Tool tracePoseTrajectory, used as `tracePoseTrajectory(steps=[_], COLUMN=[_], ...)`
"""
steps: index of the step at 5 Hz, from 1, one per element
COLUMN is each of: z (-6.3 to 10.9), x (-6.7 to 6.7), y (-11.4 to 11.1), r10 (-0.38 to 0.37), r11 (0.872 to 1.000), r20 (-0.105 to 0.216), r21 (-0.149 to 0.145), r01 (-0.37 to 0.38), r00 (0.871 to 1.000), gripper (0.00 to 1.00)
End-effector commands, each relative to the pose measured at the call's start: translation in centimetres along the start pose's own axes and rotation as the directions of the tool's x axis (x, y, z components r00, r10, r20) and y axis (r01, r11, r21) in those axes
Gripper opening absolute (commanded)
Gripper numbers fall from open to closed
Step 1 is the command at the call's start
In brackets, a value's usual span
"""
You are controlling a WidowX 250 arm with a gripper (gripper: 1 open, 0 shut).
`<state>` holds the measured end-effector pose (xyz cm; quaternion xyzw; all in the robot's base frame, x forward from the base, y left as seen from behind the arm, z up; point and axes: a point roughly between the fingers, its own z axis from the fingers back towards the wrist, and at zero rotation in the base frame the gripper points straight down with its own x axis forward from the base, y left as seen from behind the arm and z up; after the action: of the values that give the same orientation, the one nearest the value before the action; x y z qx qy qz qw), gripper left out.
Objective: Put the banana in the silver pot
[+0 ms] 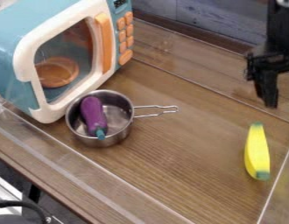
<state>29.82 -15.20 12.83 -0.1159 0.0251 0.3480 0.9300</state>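
Yellow, with green tips, the banana (257, 153) lies on the wooden table (171, 175) at the right side of the view, well apart from the silver pot (98, 131). The pot stands near the toy microwave (65, 52), with its wire handle (155, 111) pointing toward the middle of the table, and inside it rests a purple eggplant (93, 116). The black gripper (269, 94) hangs above the far right part of the table, beyond the banana and not touching it. Its fingers are dark and blurred; it seems that they are open, and no object is visible between them. So the task appears to be at its beginning: the banana is not grasped. What is left is the whole work, namely reaching down, gripping, carrying across and releasing beside the eggplant.
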Motion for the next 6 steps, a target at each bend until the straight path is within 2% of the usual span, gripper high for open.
tracePoseTrajectory(steps=[1, 3, 5, 6], z=[-0.3, -3.0, -4.5, -4.4], x=[0.3, 1.4, 1.9, 1.5], y=[-0.2, 0.5, 0.6, 1.0], r10=[-0.062, -0.159, -0.188, -0.156], r11=[0.998, 0.987, 0.982, 0.987], r20=[0.017, 0.007, 0.011, 0.022], r21=[-0.020, 0.004, 0.024, 0.030], r01=[0.063, 0.159, 0.188, 0.155], r00=[0.998, 0.987, 0.982, 0.988], gripper=[1.00, 1.00, 1.00, 1.00])
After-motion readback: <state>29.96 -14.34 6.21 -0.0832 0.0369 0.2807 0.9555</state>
